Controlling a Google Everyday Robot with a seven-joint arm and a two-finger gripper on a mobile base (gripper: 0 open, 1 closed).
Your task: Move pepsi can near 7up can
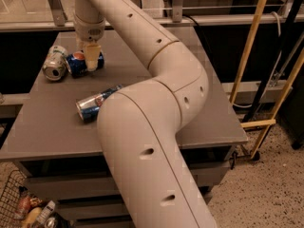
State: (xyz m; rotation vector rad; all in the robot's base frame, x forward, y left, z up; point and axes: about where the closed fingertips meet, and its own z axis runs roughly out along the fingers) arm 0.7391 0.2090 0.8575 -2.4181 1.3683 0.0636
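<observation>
The short dark blue pepsi can with a red-white-blue logo [76,64] lies on its side at the far left of the flat grey table top [47,127]. Its silver end faces left and forward. The cream-coloured gripper [92,61] comes straight down from above and sits at the right-hand part of this can. It covers that end from the camera, and its tip reaches down to the level of the can's body. Whether the gripper is spread or closed, and whether it has hold of the can, cannot be told from this view. The can appears to rest on the table surface.

Just to the left of the pepsi can lies the short pale green-and-white 7up can with silver ends [53,64], also on its side. The two cans are close together, touching or nearly so.

Nearer the camera, well apart from that pair, a slimmer silver-and-blue can [91,106] lies on its side. Its right part is hidden behind the thick cream robot arm [142,141], which rises from the bottom of the view, bends at an elbow and runs back to the gripper.

A wire basket holding packets [8,198] stands on the speckled floor [266,189] at the lower left. A yellow wooden frame [250,46] leans at the right.
</observation>
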